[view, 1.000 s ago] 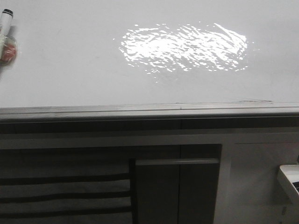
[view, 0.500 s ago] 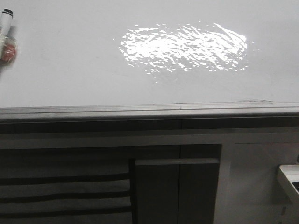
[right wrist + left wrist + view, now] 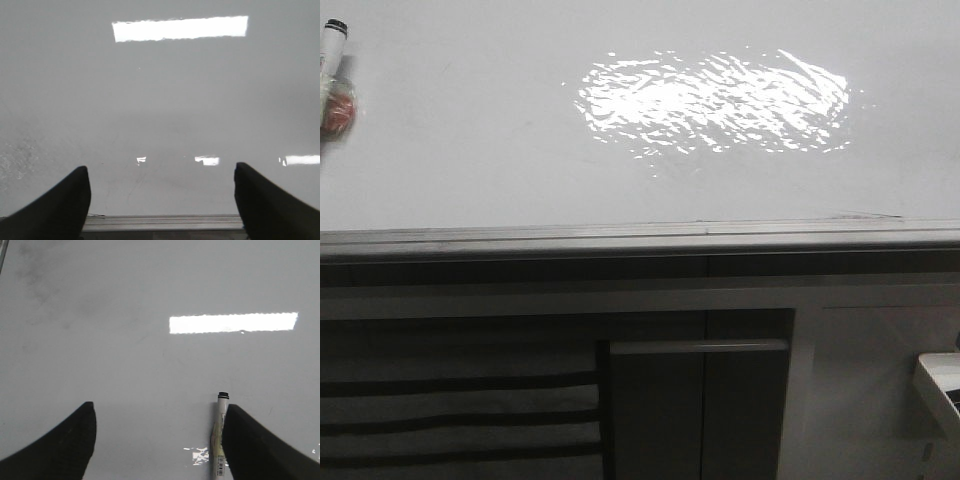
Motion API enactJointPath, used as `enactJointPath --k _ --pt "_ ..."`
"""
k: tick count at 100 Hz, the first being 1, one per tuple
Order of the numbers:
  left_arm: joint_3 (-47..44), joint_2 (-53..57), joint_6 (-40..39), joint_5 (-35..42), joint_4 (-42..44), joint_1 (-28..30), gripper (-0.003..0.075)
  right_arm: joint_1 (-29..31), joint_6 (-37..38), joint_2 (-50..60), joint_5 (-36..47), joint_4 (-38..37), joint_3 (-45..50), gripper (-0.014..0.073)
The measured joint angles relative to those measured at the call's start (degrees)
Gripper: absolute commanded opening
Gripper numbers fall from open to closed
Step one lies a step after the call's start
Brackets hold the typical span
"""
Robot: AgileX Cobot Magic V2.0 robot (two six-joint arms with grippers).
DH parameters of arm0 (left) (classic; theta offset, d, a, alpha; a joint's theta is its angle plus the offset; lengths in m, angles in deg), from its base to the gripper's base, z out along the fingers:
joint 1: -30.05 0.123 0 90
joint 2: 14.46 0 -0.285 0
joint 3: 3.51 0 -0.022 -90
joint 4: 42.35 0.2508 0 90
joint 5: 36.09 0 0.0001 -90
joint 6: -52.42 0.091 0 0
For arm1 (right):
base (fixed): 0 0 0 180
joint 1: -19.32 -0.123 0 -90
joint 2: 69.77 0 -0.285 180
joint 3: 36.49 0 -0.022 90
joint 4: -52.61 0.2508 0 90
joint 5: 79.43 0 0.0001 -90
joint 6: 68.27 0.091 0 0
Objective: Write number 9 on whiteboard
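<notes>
The whiteboard [image 3: 470,150] is a glossy white flat board with a rippled glare patch [image 3: 710,100] and a grey metal edge strip [image 3: 620,238]. No drawn 9 shows on it in any view. A white marker with a black cap [image 3: 332,45] lies on it at the far left edge. In the left wrist view the marker [image 3: 220,435] lies right beside one finger [image 3: 260,450] of my left gripper [image 3: 157,440], which is open wide just over the board [image 3: 125,355]. My right gripper [image 3: 160,200] is open and empty over the board [image 3: 160,100] near its edge strip [image 3: 160,221].
Dark cabinet panels [image 3: 700,400] and a slatted panel [image 3: 460,410] stand in front of the board's edge. A white object [image 3: 940,385] juts in at the lower right. Neither arm shows in the front view.
The marker at the far left has not visibly moved. Nothing has visibly changed.
</notes>
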Motion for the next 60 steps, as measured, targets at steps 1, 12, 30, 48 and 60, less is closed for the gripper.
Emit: enactJointPath --k 1,12,30,48,60 --pt "0.0 -0.3 0.0 0.0 -0.4 0.0 0.0492 0.0 0.0 0.0 0.0 0.0 0.0 0.0523" --pt "0.0 -3.1 2.9 -1.0 -0.9 -0.3 0.0492 0.0 0.0 0.0 0.0 0.1 0.0 0.0523" --pt "0.0 -11.0 7.8 -1.5 -2.2 -7.0 0.0492 0.0 0.0 0.0 0.0 1.6 0.0 0.0523" --pt "-0.1 -22.6 9.2 0.9 -2.1 -12.7 0.0492 0.0 0.0 0.0 0.0 1.8 0.0 0.0523" --pt "-0.1 -30.4 9.4 4.9 -2.1 -13.6 0.0492 0.0 0.0 0.0 0.0 1.9 0.0 0.0523"
